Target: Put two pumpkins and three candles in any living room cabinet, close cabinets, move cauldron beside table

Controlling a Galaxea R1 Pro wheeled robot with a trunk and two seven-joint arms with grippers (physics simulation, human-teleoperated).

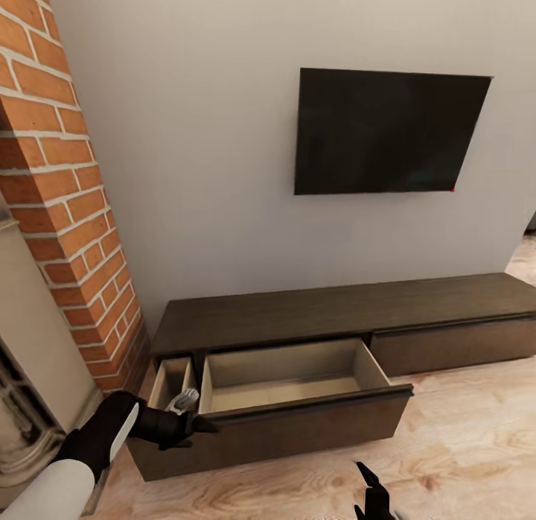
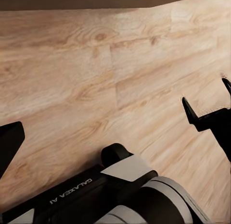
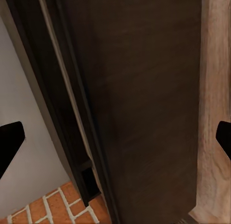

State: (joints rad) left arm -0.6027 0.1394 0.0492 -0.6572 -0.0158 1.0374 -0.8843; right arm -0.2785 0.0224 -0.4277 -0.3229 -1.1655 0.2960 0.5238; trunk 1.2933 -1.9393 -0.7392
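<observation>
From the head camera, the left gripper (image 1: 195, 423) reaches the front edge of the cabinet (image 1: 335, 319), whose pulled-out drawer (image 1: 290, 382) gapes bare, while both wrist cameras show jaws spread, holding nothing; fetching pumpkins or candles seems next.

Matt dark-wood cabinet (image 1: 335, 311), pale plank floor (image 1: 461, 453)

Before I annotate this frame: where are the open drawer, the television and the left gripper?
open drawer (image 1: 286, 372): head view, pale inside floor.
television (image 1: 387, 132): head view, screen middle.
left gripper (image 1: 195, 422): head view, fingertips.
</observation>
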